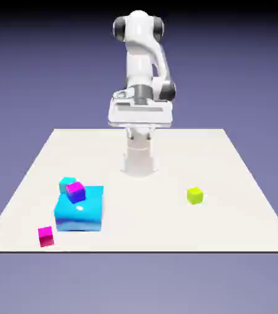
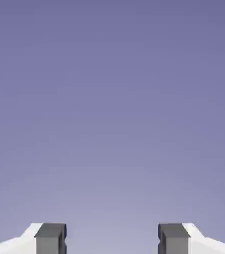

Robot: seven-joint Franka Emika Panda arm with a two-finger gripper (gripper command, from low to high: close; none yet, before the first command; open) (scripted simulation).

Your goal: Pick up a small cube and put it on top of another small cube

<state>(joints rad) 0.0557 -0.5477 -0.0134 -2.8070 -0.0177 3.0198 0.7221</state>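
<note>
The small lime yellow-green cube (image 1: 194, 195) sits alone on the white table (image 1: 166, 227), toward the exterior view's right. A small magenta cube (image 1: 45, 236) rests near the front left corner. A small purple cube (image 1: 75, 192) lies on top of the large cyan block (image 1: 80, 211), and a small cyan cube (image 1: 66, 183) stands just behind it. My gripper (image 1: 140, 115) hangs high above the table's far side, well away from every cube. In the hand view the gripper (image 2: 112, 240) is open: its two grey fingertips (image 2: 49, 238) stand wide apart with only the backdrop between them.
The arm's white base column (image 1: 140, 156) rises from the far middle of the table. The large cyan block and the cubes around it crowd the front left of the table.
</note>
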